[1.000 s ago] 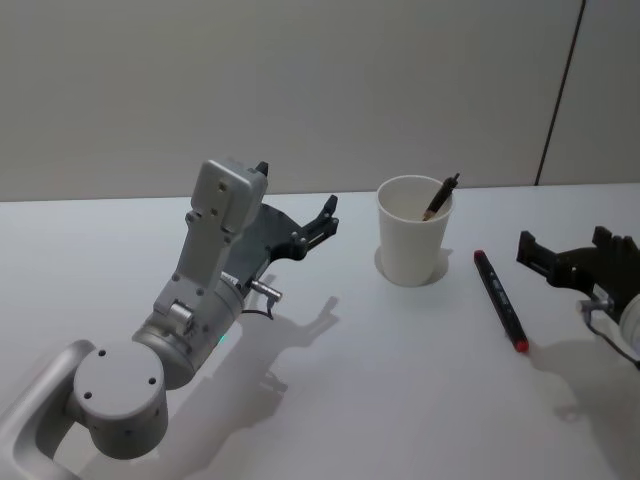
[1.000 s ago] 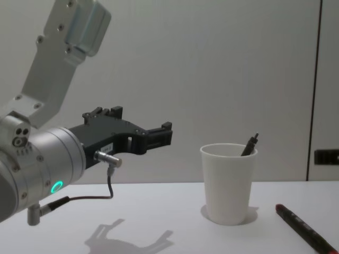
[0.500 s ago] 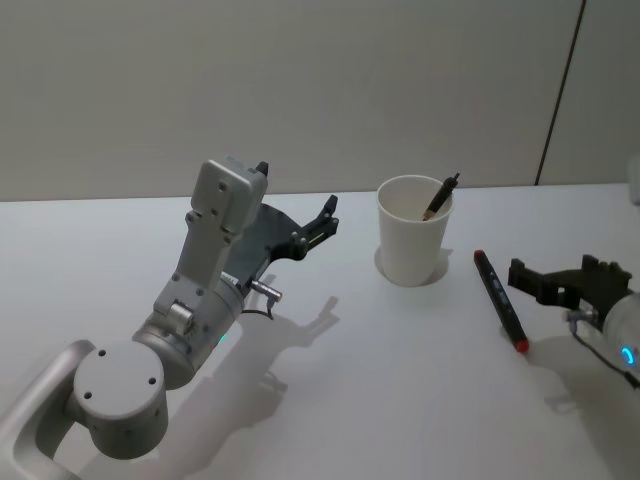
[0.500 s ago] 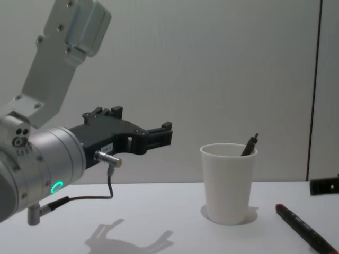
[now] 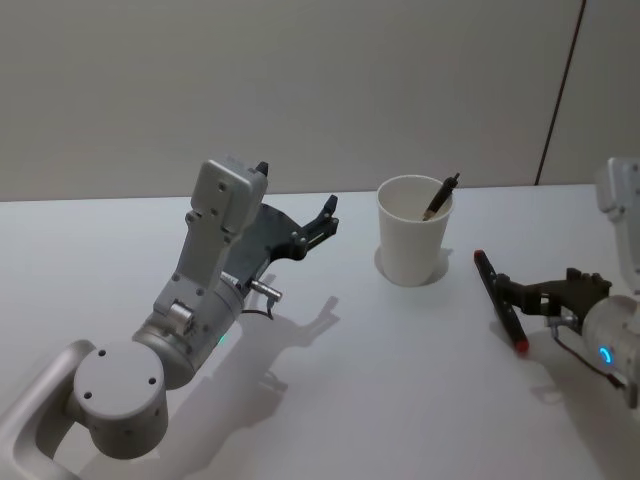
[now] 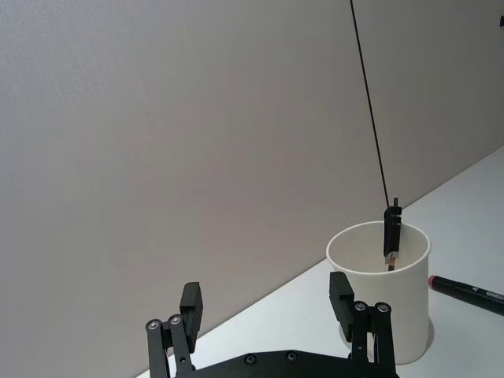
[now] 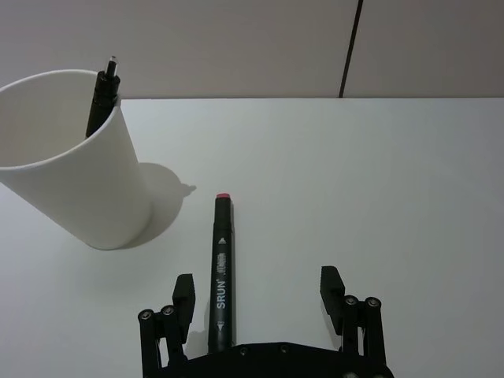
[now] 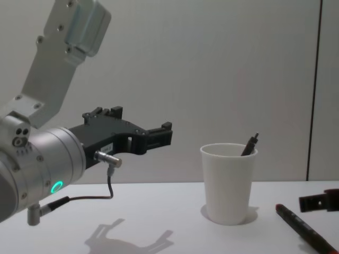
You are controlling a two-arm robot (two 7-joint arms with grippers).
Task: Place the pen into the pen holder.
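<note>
We saw dim, even overhead light; the left arm (image 5: 205,280) and pen holder (image 5: 410,250) cast soft shadows on the table (image 5: 400,400).

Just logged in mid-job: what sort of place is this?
Likely a lab or office test bench: plain white table, blank wall panels behind, a paper cup and a marker set out.

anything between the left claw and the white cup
No, only bare table between the left claw and the white cup, as the head view shows.

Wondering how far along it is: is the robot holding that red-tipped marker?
No, the marker lies flat on the table, the right gripper open around it.
</note>
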